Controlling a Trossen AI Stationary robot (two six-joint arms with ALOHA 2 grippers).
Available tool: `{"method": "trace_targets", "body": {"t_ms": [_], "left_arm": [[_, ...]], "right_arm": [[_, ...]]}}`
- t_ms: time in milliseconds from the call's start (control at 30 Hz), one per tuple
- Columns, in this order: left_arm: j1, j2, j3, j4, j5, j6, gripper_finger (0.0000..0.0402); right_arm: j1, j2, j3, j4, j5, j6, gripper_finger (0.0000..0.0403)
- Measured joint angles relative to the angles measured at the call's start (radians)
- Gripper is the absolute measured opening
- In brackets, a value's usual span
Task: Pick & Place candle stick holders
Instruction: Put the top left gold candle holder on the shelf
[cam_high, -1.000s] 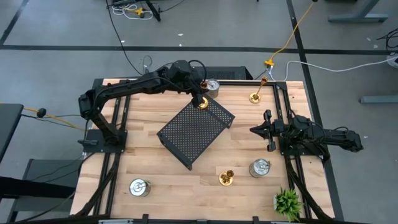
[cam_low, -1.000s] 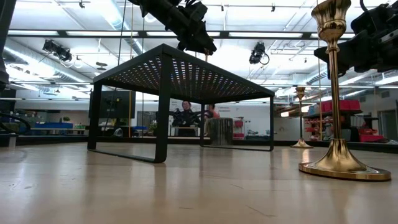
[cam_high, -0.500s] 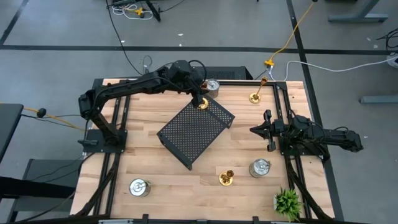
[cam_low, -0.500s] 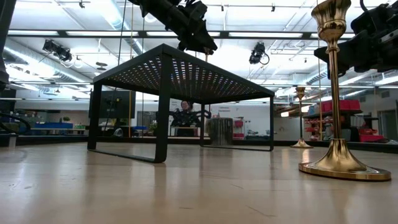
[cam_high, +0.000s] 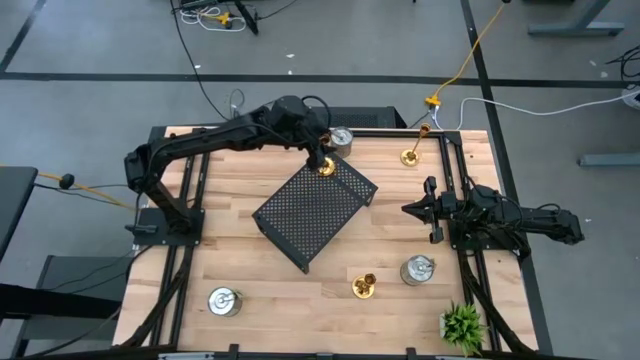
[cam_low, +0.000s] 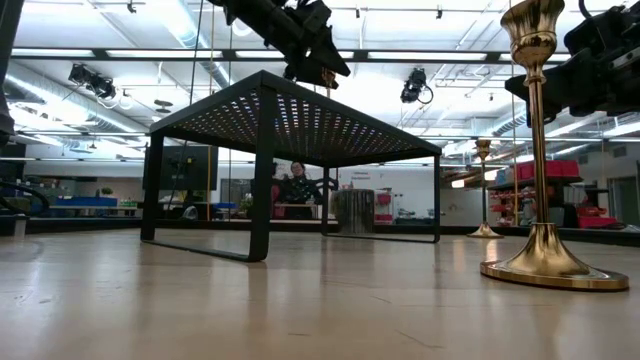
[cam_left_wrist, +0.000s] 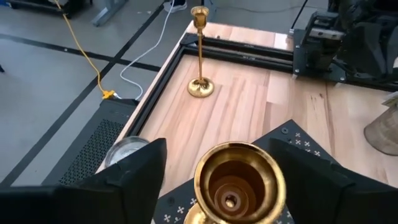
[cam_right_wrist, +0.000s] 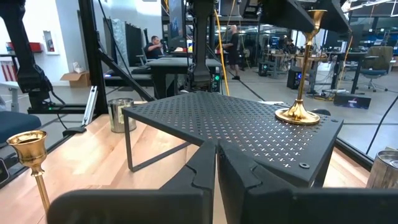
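Your left arm reaches from its base at the bench's (cam_high: 250, 270) left side across to the far edge, wrist bent down over the far corner of the black perforated tray (cam_high: 312, 212). Your left gripper (cam_high: 322, 160) hangs right above a gold candle stick holder (cam_high: 326, 168) that stands upright on that corner. In the left wrist view its fingers (cam_left_wrist: 134, 171) stand apart on either side of the holder's cup (cam_left_wrist: 239, 183), with a gap showing on both sides, so nothing is clamped.

Your right arm lies stretched low along the bench's right side, and your right gripper (cam_high: 412, 209) points toward the tray. In the right wrist view its fingers (cam_right_wrist: 202, 171) are pressed together, holding nothing.

A second gold holder (cam_high: 410, 156) stands on the wood near the far right edge, and a third gold one (cam_high: 364, 287) sits near the front, just beside a silver holder (cam_high: 417, 270). Another silver holder (cam_high: 225, 301) is at the front left, and a third silver one (cam_high: 341, 137) sits at the far edge beside your left gripper. A small green plant (cam_high: 463, 323) stands at the front right corner.
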Motion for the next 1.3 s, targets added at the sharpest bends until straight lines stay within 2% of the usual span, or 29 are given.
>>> {"method": "trace_targets", "body": {"t_ms": [133,400,567,700,1033,1300], "left_arm": [[0.000,-0.026,0.000,-0.033,0.000,0.002,0.0291],[0.000,-0.047,0.001,-0.240,-0.010,0.014,0.0291],[-0.002,-0.047,0.001,-0.281,-0.012,0.014,0.0282],[-0.002,-0.047,0.001,-0.278,-0.027,0.013,0.0244],[-0.005,-0.046,0.001,-0.278,-0.026,0.012,0.0115],[-0.005,-0.046,0.001,-0.278,0.011,0.010,0.0052]], "right_arm": [[0.000,0.000,0.000,0.000,0.000,0.000,0.0023],[0.000,0.000,0.000,0.000,0.000,0.000,0.0023],[0.000,0.000,0.000,0.000,0.000,0.000,0.0023],[0.000,0.000,0.000,0.000,0.000,0.000,0.0023],[0.000,0.000,0.000,0.000,0.000,0.000,0.0023],[0.000,0.000,0.000,0.000,0.000,0.000,0.0023]]}}
